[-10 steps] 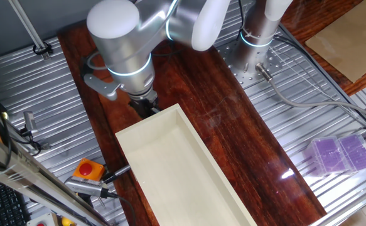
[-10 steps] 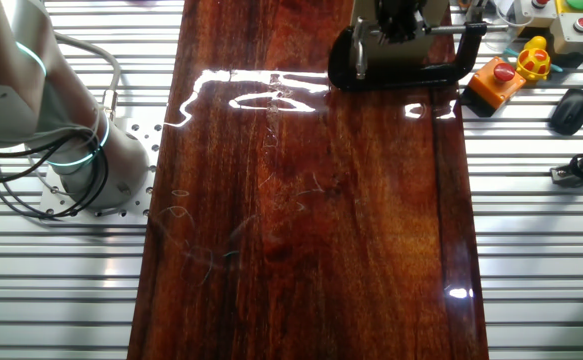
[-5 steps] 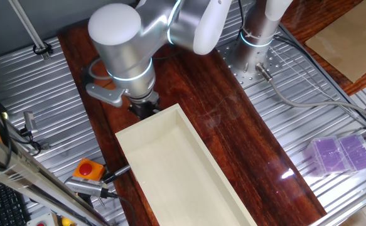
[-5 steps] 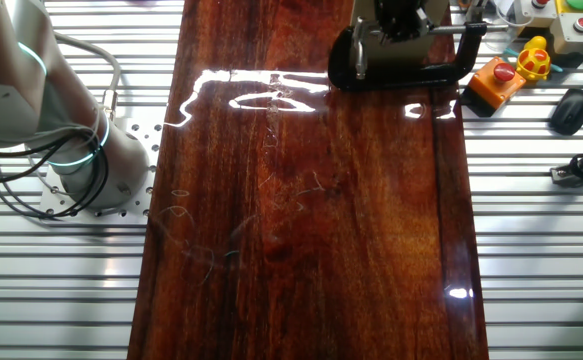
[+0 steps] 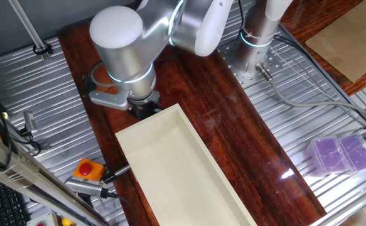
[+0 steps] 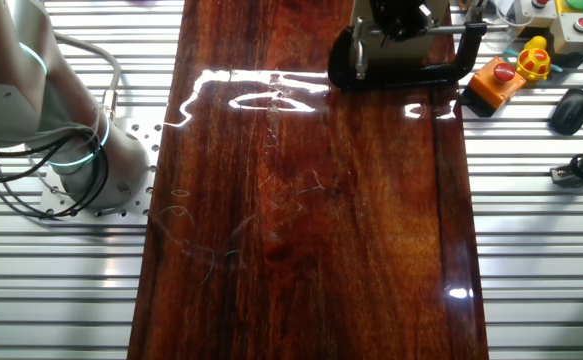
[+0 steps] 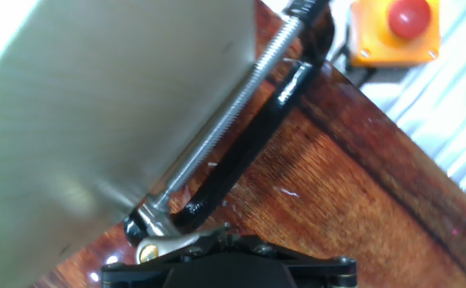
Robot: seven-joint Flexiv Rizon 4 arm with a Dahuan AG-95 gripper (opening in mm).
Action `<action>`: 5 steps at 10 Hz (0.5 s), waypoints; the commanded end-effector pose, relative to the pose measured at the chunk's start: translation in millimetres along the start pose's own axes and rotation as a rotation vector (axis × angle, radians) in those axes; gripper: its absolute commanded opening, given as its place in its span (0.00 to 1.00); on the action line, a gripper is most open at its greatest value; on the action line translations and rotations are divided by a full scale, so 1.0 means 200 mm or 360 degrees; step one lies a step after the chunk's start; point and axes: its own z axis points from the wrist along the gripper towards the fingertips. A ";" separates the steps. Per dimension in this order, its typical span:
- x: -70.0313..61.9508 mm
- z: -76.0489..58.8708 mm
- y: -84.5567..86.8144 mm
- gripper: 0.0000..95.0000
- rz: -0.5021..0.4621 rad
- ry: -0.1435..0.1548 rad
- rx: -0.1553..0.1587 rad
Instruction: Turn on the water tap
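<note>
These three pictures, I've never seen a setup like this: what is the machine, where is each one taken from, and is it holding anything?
The machine is a single silver robot arm bolted beside a dark wooden table.

One fixed view looks down on the arm, bent low over the end of a long cream box. The other fixed view looks from the opposite side: most of the tabletop, with a black C-clamp at its far end and an orange box with a red button beside it.

The hand view looks along the fingers, very close: the clamp's threaded screw, its black frame, the cream box's end wall and the same red button.

The hand sits right over the clamp. I can't make out the tap, or whether the fingers are shut on anything.
</note>
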 end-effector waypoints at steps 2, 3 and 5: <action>0.00 0.03 -0.01 0.00 -0.0186 -0.0007 0.0008; 0.00 0.03 -0.01 0.00 -0.0206 -0.0014 0.0009; -0.01 0.04 -0.01 0.00 -0.0231 -0.0024 0.0011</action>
